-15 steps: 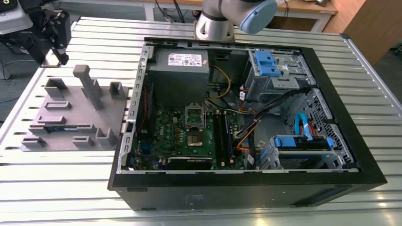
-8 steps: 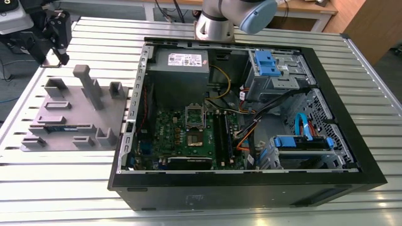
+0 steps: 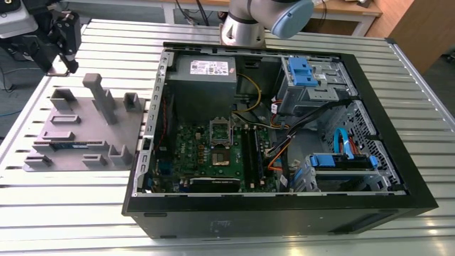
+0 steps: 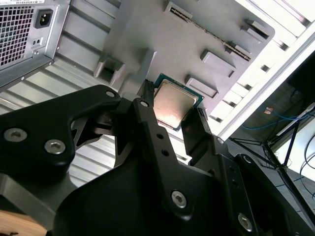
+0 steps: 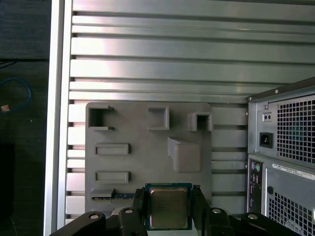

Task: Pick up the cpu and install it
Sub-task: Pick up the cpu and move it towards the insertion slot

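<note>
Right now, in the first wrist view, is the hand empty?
No, the cpu sits gripped between the hand's fingers, with the grey tray beyond it.

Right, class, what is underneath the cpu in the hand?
The grey tray, with its raised blocks and a green memory stick, on the slatted table. The patch straight behind the cpu is covered.
</note>
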Controlling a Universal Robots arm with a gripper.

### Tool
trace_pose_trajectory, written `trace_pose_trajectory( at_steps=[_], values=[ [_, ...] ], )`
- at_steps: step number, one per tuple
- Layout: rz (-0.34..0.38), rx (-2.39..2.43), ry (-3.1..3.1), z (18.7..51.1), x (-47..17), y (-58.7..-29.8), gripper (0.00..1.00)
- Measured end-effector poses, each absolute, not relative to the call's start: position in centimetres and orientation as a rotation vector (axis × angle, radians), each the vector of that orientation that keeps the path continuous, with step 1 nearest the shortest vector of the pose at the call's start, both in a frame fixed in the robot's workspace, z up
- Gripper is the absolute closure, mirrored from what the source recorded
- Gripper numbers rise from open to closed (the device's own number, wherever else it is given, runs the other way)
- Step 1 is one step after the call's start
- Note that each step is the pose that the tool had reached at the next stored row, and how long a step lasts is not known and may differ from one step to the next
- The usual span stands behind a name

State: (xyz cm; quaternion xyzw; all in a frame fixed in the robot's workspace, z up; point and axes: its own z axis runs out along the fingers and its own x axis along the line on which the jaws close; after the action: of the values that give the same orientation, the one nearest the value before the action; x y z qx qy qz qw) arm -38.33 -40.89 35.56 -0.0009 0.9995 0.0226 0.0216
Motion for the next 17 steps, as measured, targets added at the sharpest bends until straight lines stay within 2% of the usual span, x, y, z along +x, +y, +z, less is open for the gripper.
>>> trace_pose_trajectory(
  at_steps=[17],
  values=[
    [0.07, -0.003, 3.098, 35.55, -37.83, -40.89, 0.53]
  ],
)
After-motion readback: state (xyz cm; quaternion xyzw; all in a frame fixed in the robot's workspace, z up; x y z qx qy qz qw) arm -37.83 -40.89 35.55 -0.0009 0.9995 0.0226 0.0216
